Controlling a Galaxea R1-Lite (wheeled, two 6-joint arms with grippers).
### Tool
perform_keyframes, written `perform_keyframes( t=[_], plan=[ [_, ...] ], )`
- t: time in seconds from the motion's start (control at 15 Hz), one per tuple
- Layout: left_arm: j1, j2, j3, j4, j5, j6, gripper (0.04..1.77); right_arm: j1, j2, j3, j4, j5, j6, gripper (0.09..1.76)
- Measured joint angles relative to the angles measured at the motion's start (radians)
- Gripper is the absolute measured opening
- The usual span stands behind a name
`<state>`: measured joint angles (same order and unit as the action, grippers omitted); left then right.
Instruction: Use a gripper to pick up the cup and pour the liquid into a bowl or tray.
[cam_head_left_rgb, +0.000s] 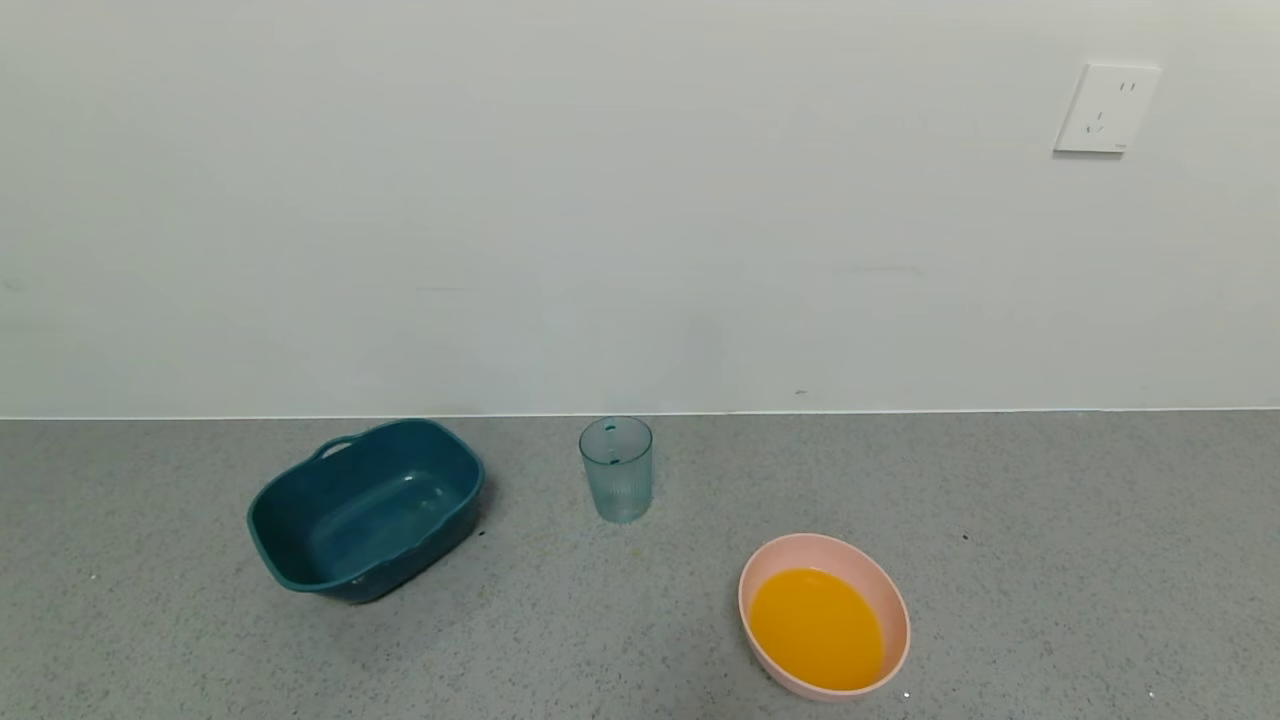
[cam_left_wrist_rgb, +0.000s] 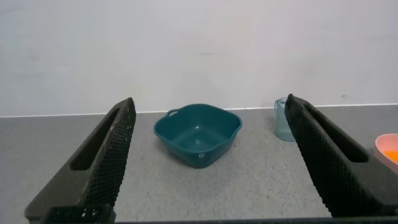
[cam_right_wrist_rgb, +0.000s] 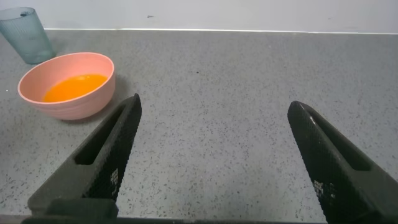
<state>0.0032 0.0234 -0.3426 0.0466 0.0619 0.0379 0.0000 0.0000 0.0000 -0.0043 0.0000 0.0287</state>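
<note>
— Head camera first: what sits on the speckled grey countertop (cam_head_left_rgb: 1050, 560)?

— Three things. A small clear blue-tinted ribbed cup (cam_head_left_rgb: 616, 468) stands upright near the white wall (cam_head_left_rgb: 600, 200), and it looks empty. To its left lies a dark teal rectangular tub with handles (cam_head_left_rgb: 365, 510). Nearer the robot and to the right of the cup is a round pale pink plastic bowl (cam_head_left_rgb: 825, 615) holding opaque orange-yellow liquid (cam_head_left_rgb: 817, 628). All three stand apart from one another. A white wall socket (cam_head_left_rgb: 1106, 108) is high on the right. Neither arm shows here.

— And the left wrist camera?

— The left gripper (cam_left_wrist_rgb: 208, 158) has its black textured fingers (cam_left_wrist_rgb: 109, 158) spread wide, with nothing between them — only bare counter (cam_left_wrist_rgb: 249, 186). Beyond it sits the teal tub (cam_left_wrist_rgb: 198, 134); the cup (cam_left_wrist_rgb: 283, 119) peeks out past one finger, and a sliver of the pink bowl (cam_left_wrist_rgb: 387, 149) shows at the frame edge.

— Right wrist?

— The right gripper (cam_right_wrist_rgb: 214, 162) is likewise spread wide and holds nothing, low over the counter (cam_right_wrist_rgb: 217, 93). The pink bowl (cam_right_wrist_rgb: 67, 84) with the orange liquid (cam_right_wrist_rgb: 73, 87) lies off to one side ahead of it, and the cup (cam_right_wrist_rgb: 25, 34) stands just behind the bowl, not touching it.
</note>
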Motion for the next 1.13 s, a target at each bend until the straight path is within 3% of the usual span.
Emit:
perform_keyframes(
  t=[0.2,0.47,0.6,0.8,1.13],
  plan=[
    [0.000,-0.019,0.178,-0.107,-0.005,0.008,1.72,0.000,0.000,0.000,0.000,0.000,0.000,1.71],
    [0.000,-0.023,0.312,-0.163,-0.013,0.008,1.72,0.000,0.000,0.000,0.000,0.000,0.000,1.71],
    [0.000,-0.023,0.334,-0.148,-0.043,0.004,1.72,0.000,0.000,0.000,0.000,0.000,0.000,1.71],
    [0.000,-0.024,0.341,-0.043,-0.063,-0.007,1.72,0.000,0.000,0.000,0.000,0.000,0.000,1.71],
    [0.000,-0.024,0.343,-0.041,-0.064,-0.024,1.72,0.000,0.000,0.000,0.000,0.000,0.002,1.71]
  ],
)
